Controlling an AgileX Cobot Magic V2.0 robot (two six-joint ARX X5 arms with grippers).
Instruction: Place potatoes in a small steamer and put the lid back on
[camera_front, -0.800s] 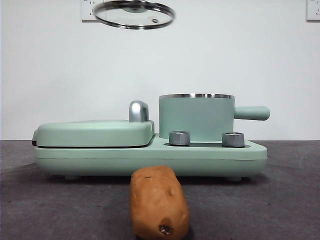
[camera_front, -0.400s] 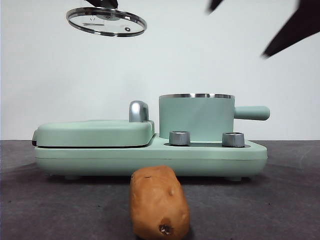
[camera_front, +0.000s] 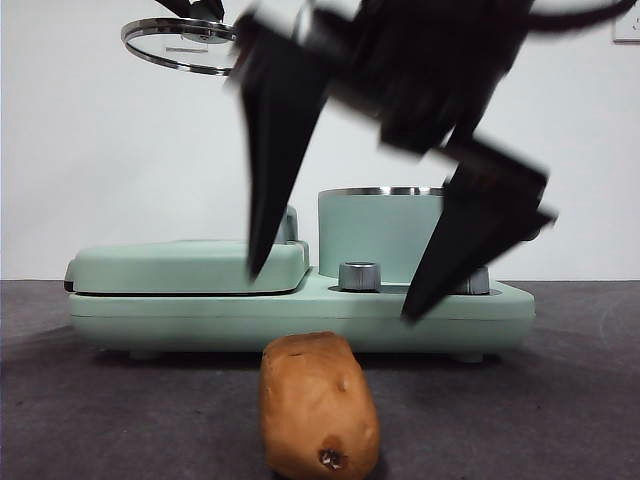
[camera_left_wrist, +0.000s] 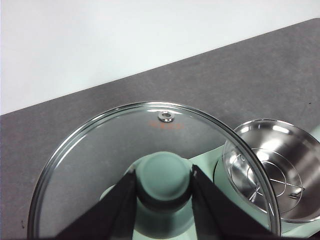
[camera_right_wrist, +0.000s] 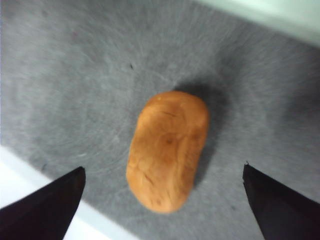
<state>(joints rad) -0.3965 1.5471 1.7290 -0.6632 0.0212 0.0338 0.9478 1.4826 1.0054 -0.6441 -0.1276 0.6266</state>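
Your right gripper (camera_front: 335, 295) hangs over the table with its two black jaws spread wide, blurred in the front view, their tips level with the appliance's base and above the potato (camera_front: 319, 405). In the right wrist view the potato (camera_right_wrist: 167, 150) lies between the two jaw tips, touching neither. It rests lengthwise on the grey table (camera_front: 560, 400), just in front of the mint-green cooker base (camera_front: 300, 318), with a dark spot at its near end.

Your left gripper (camera_left_wrist: 164, 182) is pinching the lid (camera_left_wrist: 100, 150) by its green ball knob (camera_left_wrist: 164, 177), one jaw on each side of it. In the front view you see the lid (camera_front: 175, 45) held high at about 10 o'clock from the steamer, tilted a little, well clear of everything below.

The small steamer (camera_front: 380, 235) stands uncovered on the right half of the base, behind two steel dials (camera_front: 360, 276); its side handle is mostly hidden by the right jaw. From the left wrist view you can see into the steamer (camera_left_wrist: 270, 170): a shiny steel bowl with a wire rack at the bottom. At 9 o'clock from the steamer sits the flat griddle cover (camera_front: 190, 265), closed
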